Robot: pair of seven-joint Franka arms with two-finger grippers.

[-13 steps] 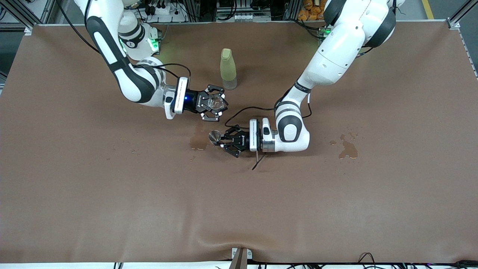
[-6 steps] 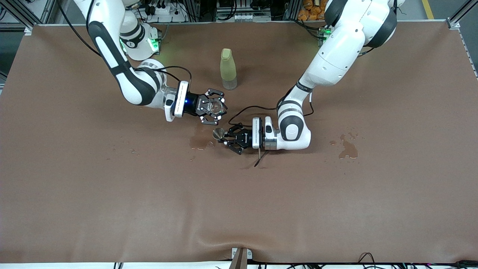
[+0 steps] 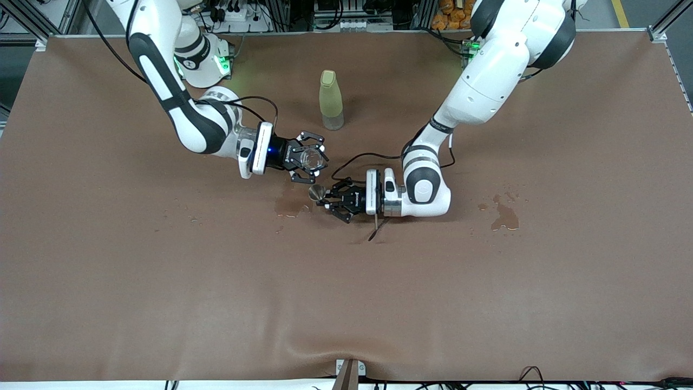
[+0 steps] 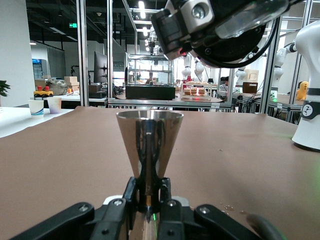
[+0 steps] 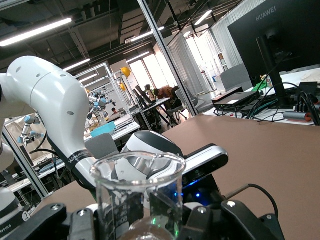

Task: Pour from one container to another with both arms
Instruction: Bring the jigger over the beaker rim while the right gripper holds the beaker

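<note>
Two white robot arms met over the middle of a brown tabletop (image 3: 162,303), each clamped on a small vessel. The right gripper (image 3: 306,159), reaching in from the arm based at about the 11 o'clock corner of the front view, was closed around a clear glass beaker (image 3: 311,157), held tilted in the air. In the right wrist view the beaker (image 5: 137,192) stood between the dark gripper links, its rim open.

The left gripper (image 3: 330,201), on the arm that descended from the 1 o'clock corner, was closed tight on the narrow stem of a metal conical cup (image 3: 316,193). In the left wrist view the cup (image 4: 149,142) stood upright, mouth up, with the right gripper (image 4: 220,30) hanging above it. From the front, the beaker sat at roughly 11 o'clock from the cup, the two close together but apart.

Both vessels hovered over a dark wet patch (image 3: 289,206) on the tabletop. A second spill (image 3: 505,216) lay toward the left arm's end of the tabletop, at about 3 o'clock from the left gripper. A pale green bottle (image 3: 331,100) with its cap on stood upright at 12 o'clock from the pair, farther from the front camera.
</note>
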